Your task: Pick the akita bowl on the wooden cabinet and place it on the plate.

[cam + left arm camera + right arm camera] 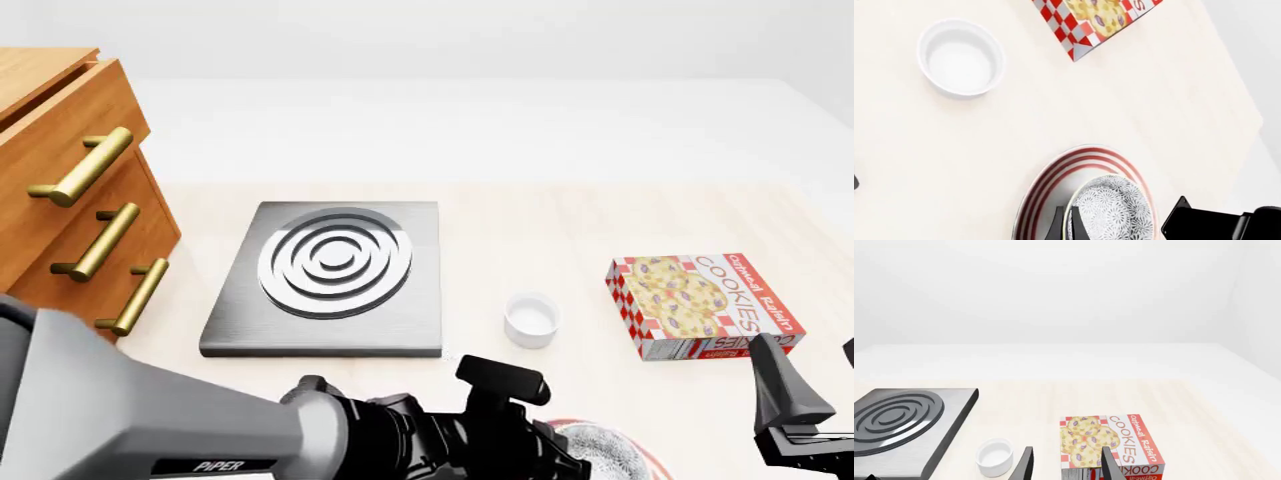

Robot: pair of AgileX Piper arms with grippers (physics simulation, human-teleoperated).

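Observation:
The akita bowl (1114,212), white with a dark speckled pattern, sits over the plate (1047,187), whose red rings show around it. I cannot tell whether the bowl rests on the plate. My left gripper (1066,227) is shut on the bowl's rim, one finger inside and one outside. In the front view the left arm covers the left part of the bowl (607,448) at the bottom edge. The wooden cabinet (60,190) stands at the far left with nothing visible on top. My right gripper (1067,467) is open and empty, near the cookie box.
A grey square stove (327,275) lies right of the cabinet. A small plain white cup (531,320) stands between the stove and a red-checked cookie box (701,305). The right arm's black body (1214,222) is close beside the plate.

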